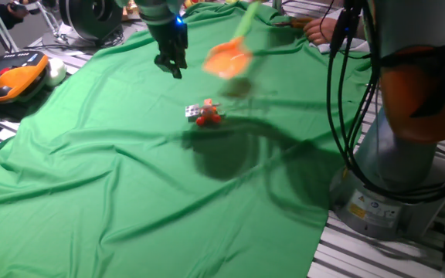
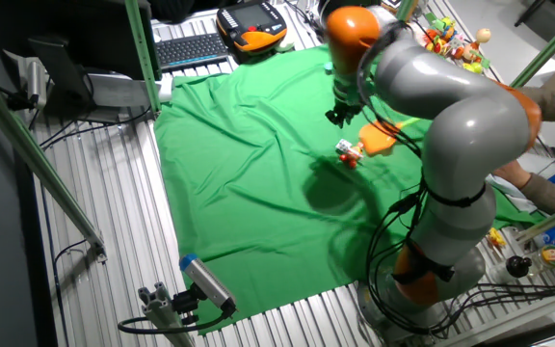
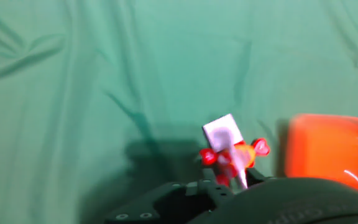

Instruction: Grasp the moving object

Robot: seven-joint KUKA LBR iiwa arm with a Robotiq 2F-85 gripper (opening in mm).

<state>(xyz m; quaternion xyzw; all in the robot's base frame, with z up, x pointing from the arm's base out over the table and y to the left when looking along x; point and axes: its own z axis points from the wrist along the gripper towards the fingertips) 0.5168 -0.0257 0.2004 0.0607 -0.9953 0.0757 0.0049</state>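
Note:
The moving object (image 1: 204, 114) is a tiny red-orange toy with a small white part, lying on the green cloth (image 1: 114, 177). It also shows in the other fixed view (image 2: 350, 152) and low in the hand view (image 3: 232, 152). My gripper (image 1: 172, 68) hangs above the cloth, up and to the left of the toy, apart from it and empty. Its fingers are nearly closed. In the other fixed view the gripper (image 2: 338, 118) is just above the toy. In the hand view only a dark part of the hand shows along the bottom edge.
An orange scoop (image 1: 226, 60) with a long green handle hovers right of the gripper, near the toy; it also shows in the other views (image 2: 379, 141) (image 3: 331, 152). The arm's base (image 1: 396, 193) stands at the right. An orange pendant (image 1: 10, 81) lies at the far left.

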